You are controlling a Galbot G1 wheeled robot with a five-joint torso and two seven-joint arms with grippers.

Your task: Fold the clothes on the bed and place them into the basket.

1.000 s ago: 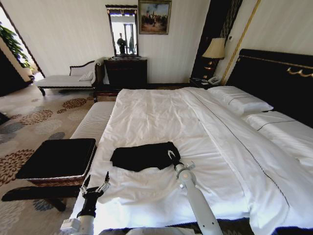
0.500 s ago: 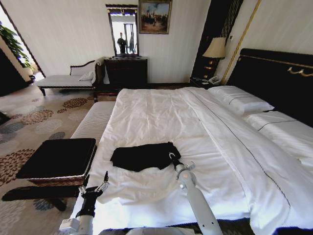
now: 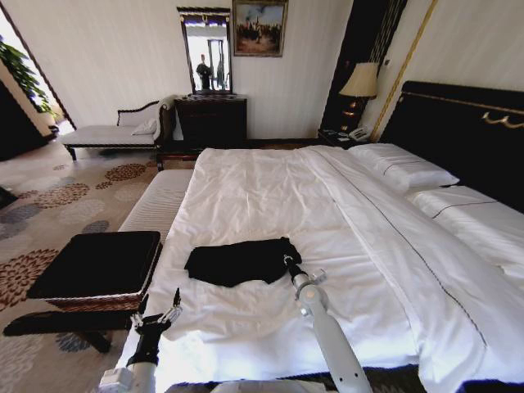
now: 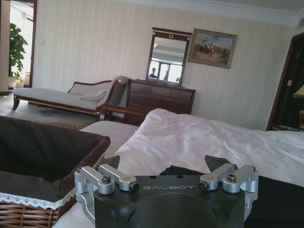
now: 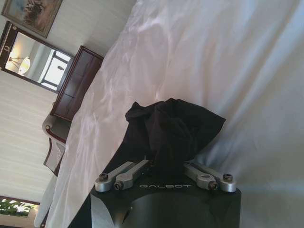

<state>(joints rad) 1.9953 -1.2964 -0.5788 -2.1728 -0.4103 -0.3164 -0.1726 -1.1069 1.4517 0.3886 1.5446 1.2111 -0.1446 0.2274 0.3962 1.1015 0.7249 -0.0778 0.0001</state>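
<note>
Head view: right claw (image 3: 286, 260) touches folded T-shirt (image 3: 237, 262) on bed (image 3: 270, 196).

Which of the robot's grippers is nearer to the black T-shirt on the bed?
The right. The right gripper is at the black T-shirt, at its edge; the left gripper hangs open off the bed's near corner, beside the basket.

Bare white sheet lies open on every side of the folded shirt (image 3: 239, 260) on the bed (image 3: 270, 196), except at its right corner, where the right gripper (image 3: 287, 259) sits. The basket (image 3: 97, 270) stands just beside the bed's left edge, its top unobstructed, with the left gripper (image 3: 160, 309) near its corner.
</note>
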